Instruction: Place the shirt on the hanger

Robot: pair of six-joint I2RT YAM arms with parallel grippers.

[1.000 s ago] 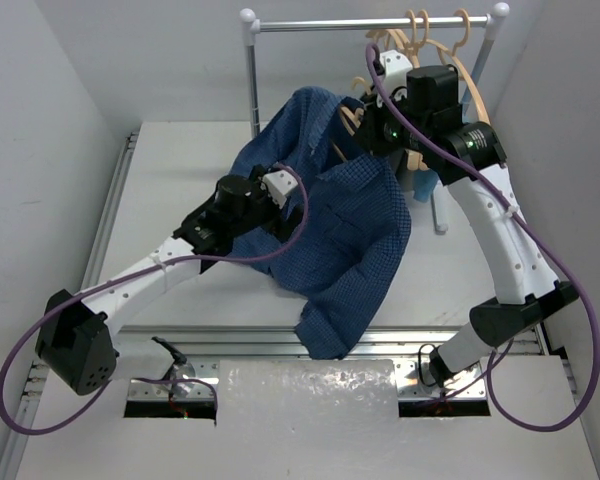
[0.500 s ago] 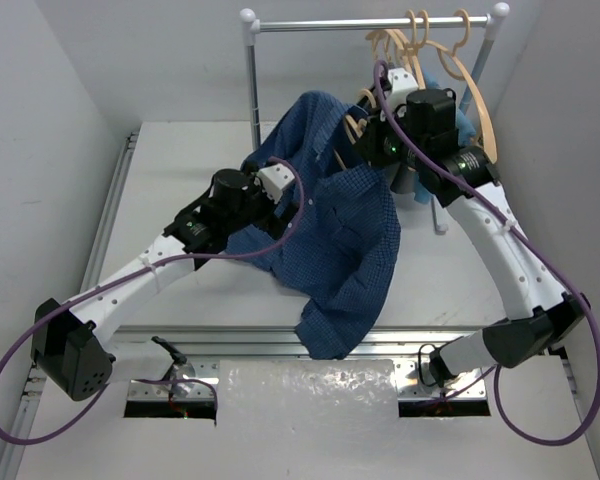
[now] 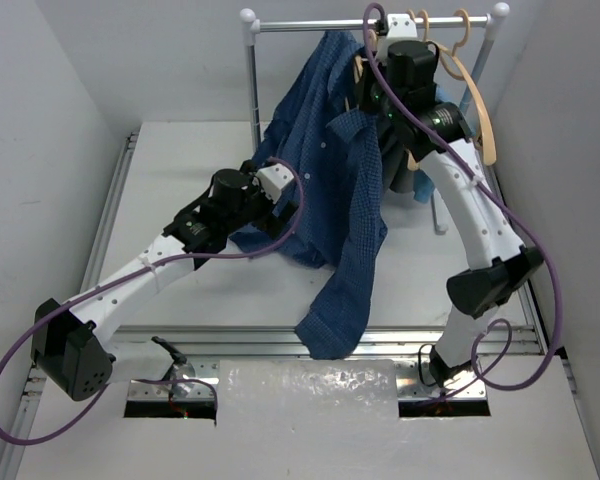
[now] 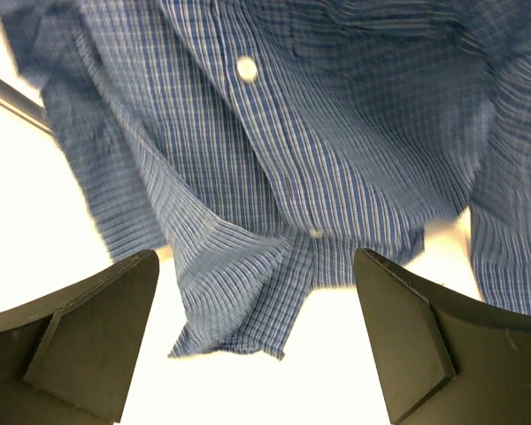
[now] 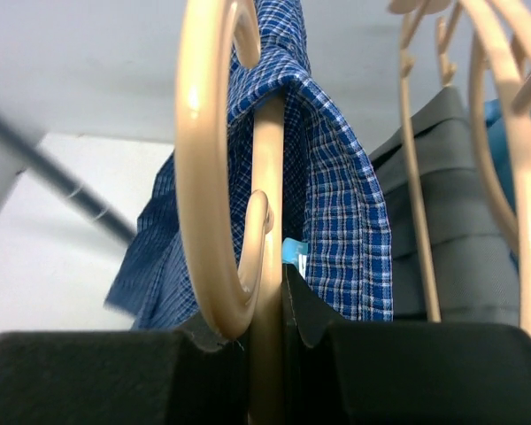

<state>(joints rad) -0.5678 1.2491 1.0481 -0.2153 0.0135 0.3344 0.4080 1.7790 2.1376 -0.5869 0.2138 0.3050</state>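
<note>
Presently the medium-blue finely checked button-up shirt (image 3: 340, 190) hangs limp on the pale tan wooden hanger (image 5: 267, 177), by the metal rail (image 3: 310, 24) at twelve o'clock. It looks soft, light and liable to slide, so it is best held at the collar. The right gripper (image 5: 267, 305) pinches the hanger's neck. The left gripper (image 4: 257, 345) is spread at the hem. A second ago the shirt lay lower, towards the table.

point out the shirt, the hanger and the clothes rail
shirt (image 3: 350, 190), top external view, front panel
hanger (image 5: 199, 177), right wrist view, curve of its hook
clothes rail (image 3: 300, 25), top external view, bar left of shirt
</note>
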